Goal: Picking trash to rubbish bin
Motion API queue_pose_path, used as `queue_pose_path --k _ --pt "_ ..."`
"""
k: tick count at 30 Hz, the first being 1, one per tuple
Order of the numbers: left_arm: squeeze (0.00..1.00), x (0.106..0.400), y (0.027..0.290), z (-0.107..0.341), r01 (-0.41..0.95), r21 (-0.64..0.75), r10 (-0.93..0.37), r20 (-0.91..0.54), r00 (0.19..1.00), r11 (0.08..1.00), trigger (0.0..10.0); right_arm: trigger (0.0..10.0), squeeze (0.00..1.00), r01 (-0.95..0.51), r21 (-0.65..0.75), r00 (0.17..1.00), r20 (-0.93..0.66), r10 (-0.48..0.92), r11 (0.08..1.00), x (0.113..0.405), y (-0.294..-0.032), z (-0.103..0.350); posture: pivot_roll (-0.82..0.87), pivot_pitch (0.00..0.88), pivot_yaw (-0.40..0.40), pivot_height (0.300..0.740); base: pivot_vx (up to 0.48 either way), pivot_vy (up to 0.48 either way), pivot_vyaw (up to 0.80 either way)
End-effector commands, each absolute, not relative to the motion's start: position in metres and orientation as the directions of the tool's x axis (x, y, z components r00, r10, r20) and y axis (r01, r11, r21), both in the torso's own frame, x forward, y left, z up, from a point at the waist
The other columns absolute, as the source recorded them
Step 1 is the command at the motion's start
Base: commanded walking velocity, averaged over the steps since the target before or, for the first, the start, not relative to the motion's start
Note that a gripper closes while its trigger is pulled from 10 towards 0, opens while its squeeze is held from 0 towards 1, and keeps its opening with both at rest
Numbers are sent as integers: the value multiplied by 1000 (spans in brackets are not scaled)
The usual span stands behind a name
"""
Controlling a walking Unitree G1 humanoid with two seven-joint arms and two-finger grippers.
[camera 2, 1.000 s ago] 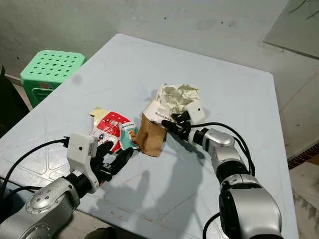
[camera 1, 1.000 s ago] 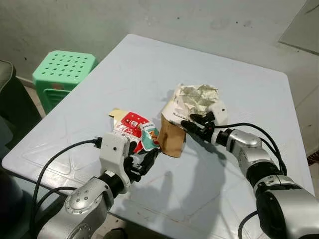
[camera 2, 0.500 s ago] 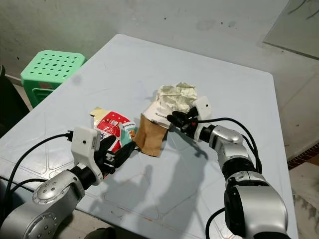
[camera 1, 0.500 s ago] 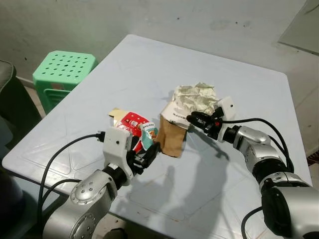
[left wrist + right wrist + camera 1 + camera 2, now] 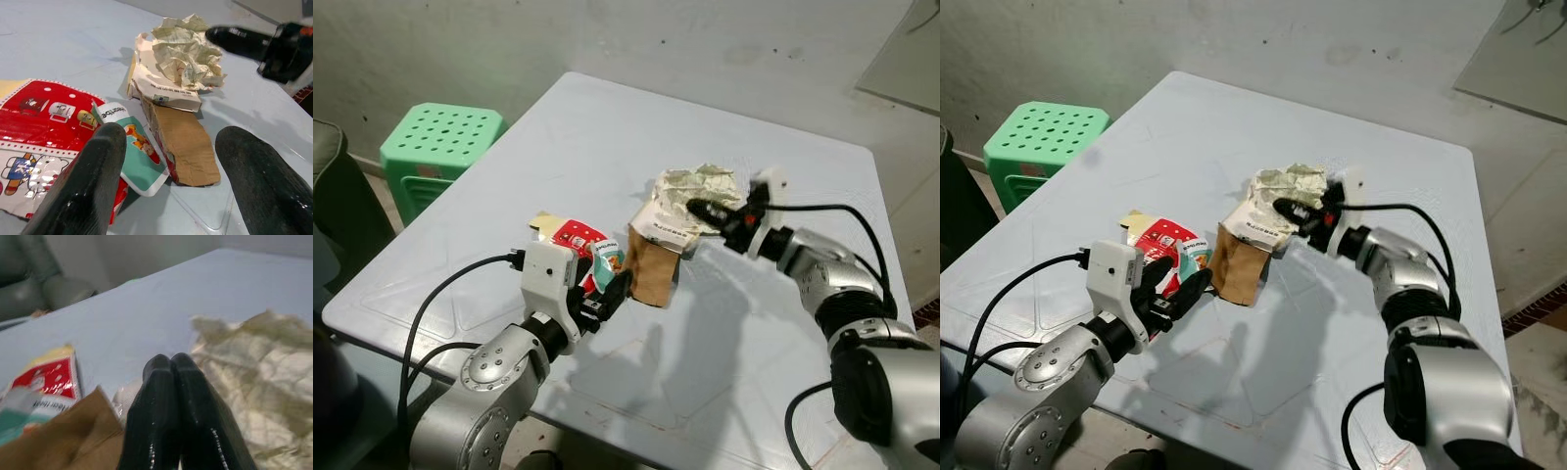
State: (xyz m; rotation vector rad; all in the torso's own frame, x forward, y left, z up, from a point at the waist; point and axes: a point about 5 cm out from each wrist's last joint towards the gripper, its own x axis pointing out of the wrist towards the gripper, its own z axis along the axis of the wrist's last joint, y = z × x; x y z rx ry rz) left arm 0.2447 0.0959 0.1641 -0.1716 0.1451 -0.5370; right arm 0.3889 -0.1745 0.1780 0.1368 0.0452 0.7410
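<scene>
Pale blue worktop [image 5: 607, 127] with a small pile of trash near its middle. Red wrapper [image 5: 570, 240] lies flat, a teal-and-white pouch [image 5: 607, 262] overlapping its edge. Just beside it sits a torn brown carton [image 5: 651, 269], and crumpled paper [image 5: 700, 186] rests on the carton's far end, touching it.

Left gripper [image 5: 597, 299] hovers low at the near edge of the wrapper, fingers spread apart, nothing between them. In the left wrist view one finger [image 5: 95, 181] lies over the wrapper [image 5: 34, 127] and pouch [image 5: 134, 147], the other finger sits past the brown carton [image 5: 183, 144]; cannot tell if either touches the trash.

Right gripper [image 5: 700, 209] reaches in from the right side, fingers pressed together, tip at the near edge of the crumpled paper above the carton. In the right wrist view the closed fingers [image 5: 178, 416] point between the paper [image 5: 244, 367] and carton [image 5: 63, 440]; nothing is clamped in them.

Green perforated stool [image 5: 438, 142] stands on the floor off the worktop's left side, well apart from the trash. Grey wall [image 5: 460, 39] behind.
</scene>
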Motion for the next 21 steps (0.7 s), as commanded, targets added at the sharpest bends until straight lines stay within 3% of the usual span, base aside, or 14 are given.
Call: queue_pose_path --k 1,5,13,14,15,21 --pt "0 245 93 164 505 -195 -527 -87 845 841 10000 10000 1000 -630 148 773 27 634 762 392 -180 183 162 72 -122 740 0 0 0" --pt "0 245 94 164 502 -194 -524 -83 848 843 10000 10000 1000 -525 108 846 -40 531 844 397 -180 181 166 75 -122 740 0 0 0" --pt "0 242 95 163 493 -195 -515 -86 853 848 10000 10000 1000 -441 110 888 -92 451 891 400 -173 175 178 81 -126 740 0 0 0" --pt "0 242 95 163 492 -194 -514 -86 853 849 10000 10000 447 -441 104 887 -102 450 892 400 -171 174 178 84 -125 740 0 0 0" --pt "0 242 95 164 492 -195 -514 -86 854 849 10000 10000 0 -439 102 887 -113 449 893 400 -171 173 178 84 -125 740 0 0 0" --pt "0 241 96 163 488 -194 -511 -89 855 851 10000 10000 0 -424 11 874 -258 412 906 400 -165 161 179 89 -124 740 0 0 0"
